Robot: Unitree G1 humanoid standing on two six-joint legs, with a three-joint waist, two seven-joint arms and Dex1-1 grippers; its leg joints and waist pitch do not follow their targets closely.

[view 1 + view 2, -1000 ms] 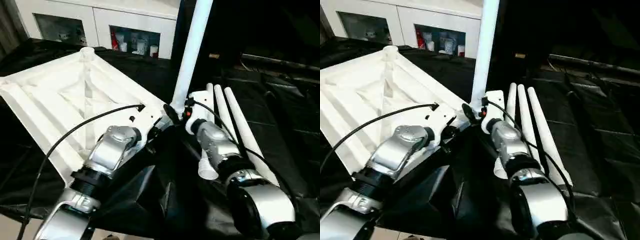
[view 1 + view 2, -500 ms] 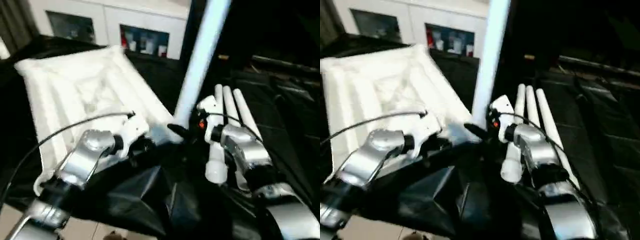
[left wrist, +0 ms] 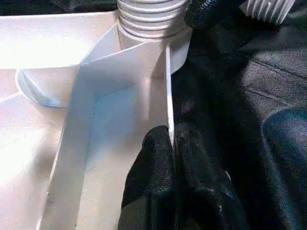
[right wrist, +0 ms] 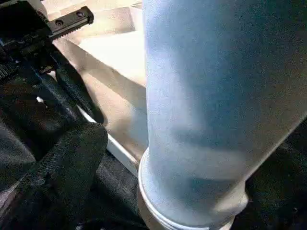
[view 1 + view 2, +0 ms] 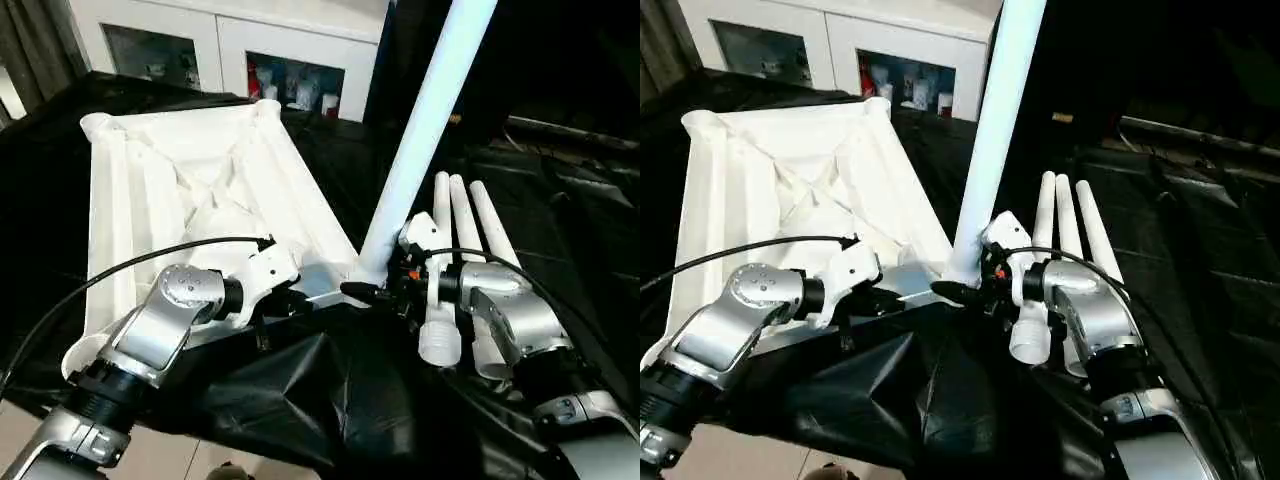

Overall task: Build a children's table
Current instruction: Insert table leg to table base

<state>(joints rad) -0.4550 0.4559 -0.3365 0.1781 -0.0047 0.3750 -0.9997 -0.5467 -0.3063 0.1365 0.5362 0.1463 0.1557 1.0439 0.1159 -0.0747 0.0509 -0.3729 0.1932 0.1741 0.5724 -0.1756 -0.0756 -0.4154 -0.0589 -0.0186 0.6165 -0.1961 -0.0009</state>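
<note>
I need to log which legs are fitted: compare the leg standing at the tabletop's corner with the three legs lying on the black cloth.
The standing white tapered tube leg rises steeply from a near corner socket of the upturned white plastic tabletop; the three loose white tube legs lie flat, side by side on the black cloth. The standing leg has the right gripper at its base; the loose legs lie beside the right forearm. All four are white tapered tubes.

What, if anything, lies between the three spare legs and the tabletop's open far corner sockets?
The standing leg and the right gripper lie between them. The spare legs lie beside the tabletop on the black cloth; the upright leg fills only the near corner, leaving the far sockets open.
</note>
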